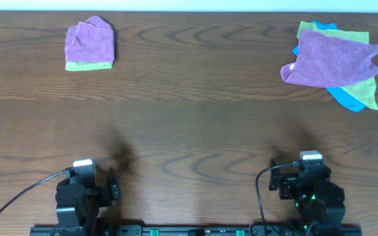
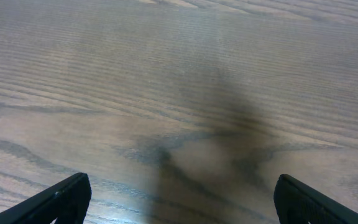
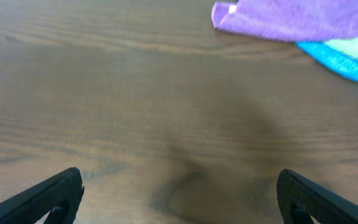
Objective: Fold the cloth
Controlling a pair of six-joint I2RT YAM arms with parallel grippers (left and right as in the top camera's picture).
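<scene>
A lilac-purple cloth (image 1: 333,59) lies spread and rumpled at the far right of the table, on top of a lime-green cloth (image 1: 371,92) and a blue cloth (image 1: 346,99). Its near edge shows at the top of the right wrist view (image 3: 291,18). A second purple cloth (image 1: 89,40) lies folded on a folded green one (image 1: 87,65) at the far left. My left gripper (image 1: 96,180) (image 2: 179,202) and right gripper (image 1: 300,177) (image 3: 179,199) are both open and empty, low over bare wood at the near edge, far from the cloths.
The table is dark brown wood (image 1: 189,118). The two arm bases and their cables (image 1: 18,196) sit along the near edge. The blue cloth's corner also shows in the right wrist view (image 3: 340,62).
</scene>
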